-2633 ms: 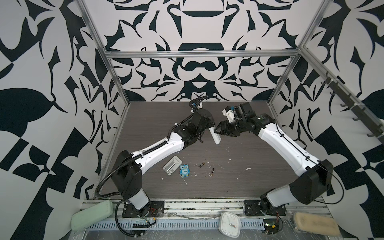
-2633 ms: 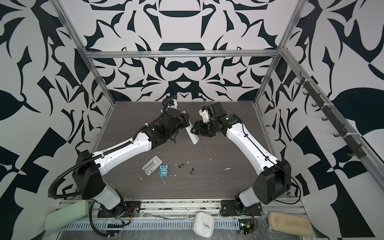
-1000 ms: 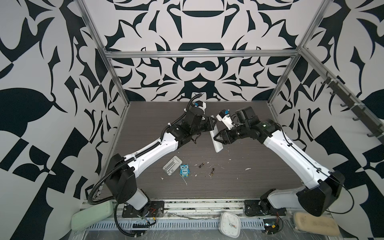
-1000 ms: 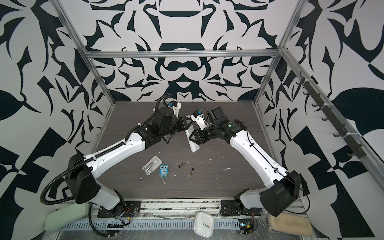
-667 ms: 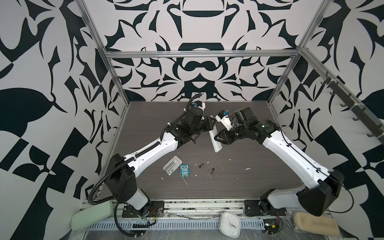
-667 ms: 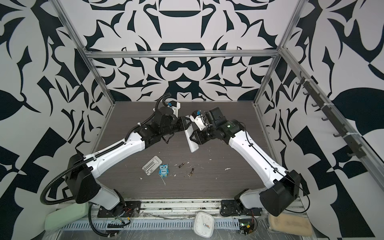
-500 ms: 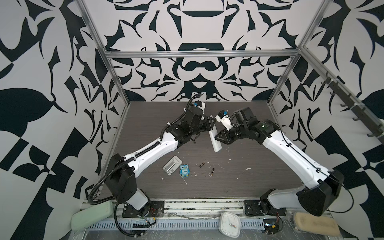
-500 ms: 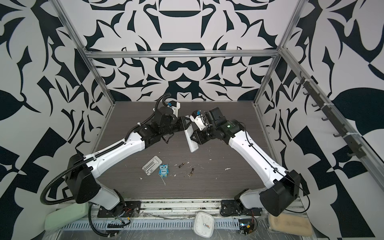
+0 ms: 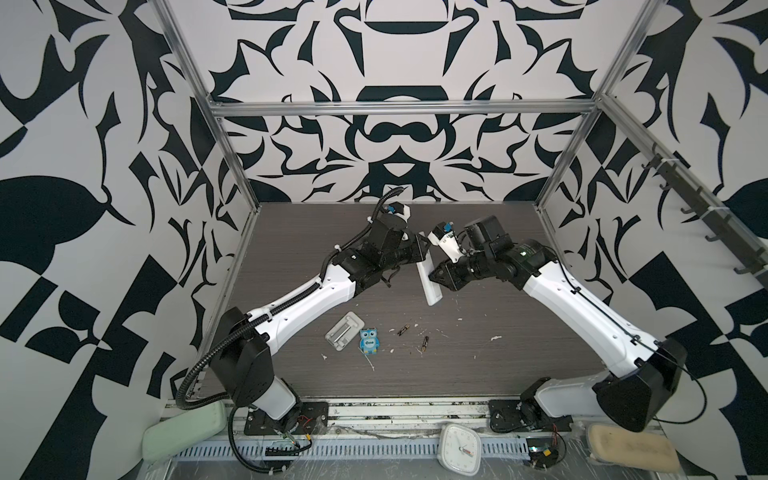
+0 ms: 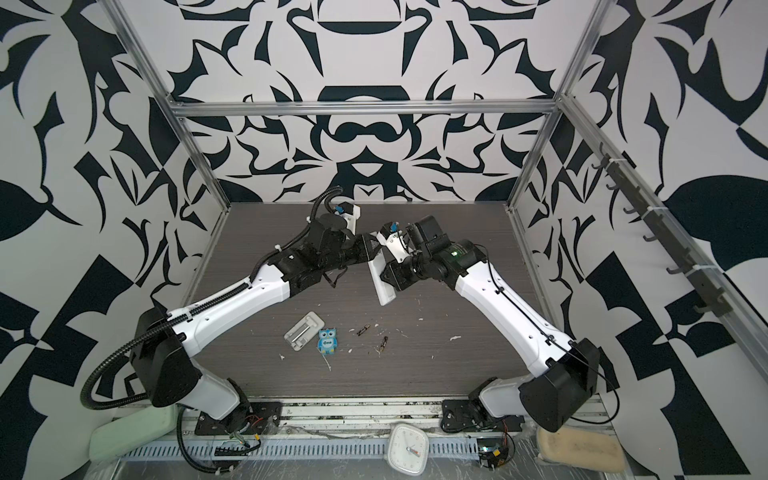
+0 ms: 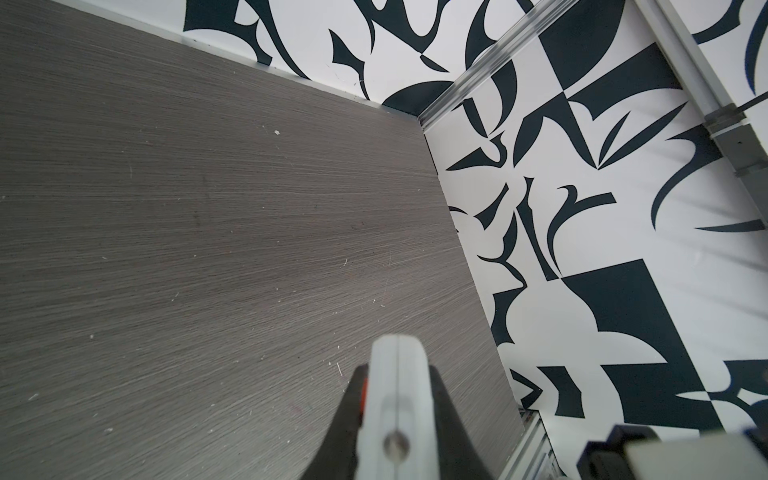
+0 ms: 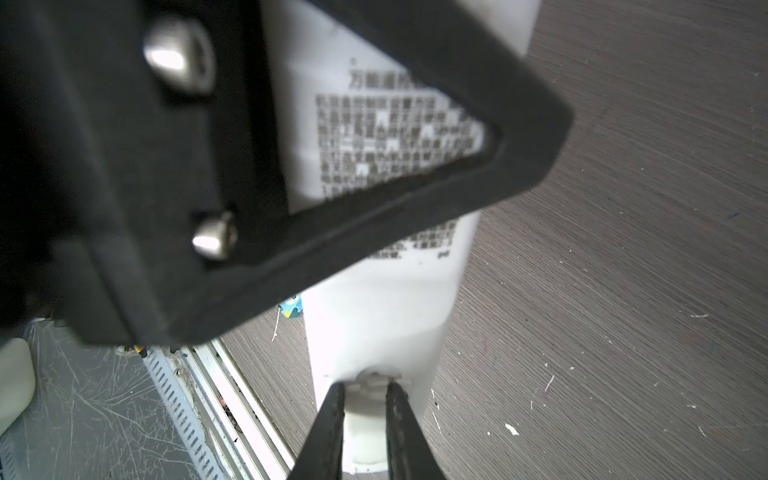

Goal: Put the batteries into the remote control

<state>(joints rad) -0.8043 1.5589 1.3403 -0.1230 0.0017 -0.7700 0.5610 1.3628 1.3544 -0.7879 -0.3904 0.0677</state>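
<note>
Left gripper [image 11: 397, 376] jaws clamped on the remote control [image 9: 430, 285] at its top end. Right gripper [image 12: 362, 384] jaws nearly together against its back; can't tell if gripping. Batteries [image 9: 403, 330] on the table [image 9: 519, 332], well apart from both.

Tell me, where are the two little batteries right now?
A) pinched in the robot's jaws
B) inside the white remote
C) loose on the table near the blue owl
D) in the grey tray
C: in both top views the batteries lie loose on the table beside the blue owl, outside the grey tray and away from the remote control.
</note>
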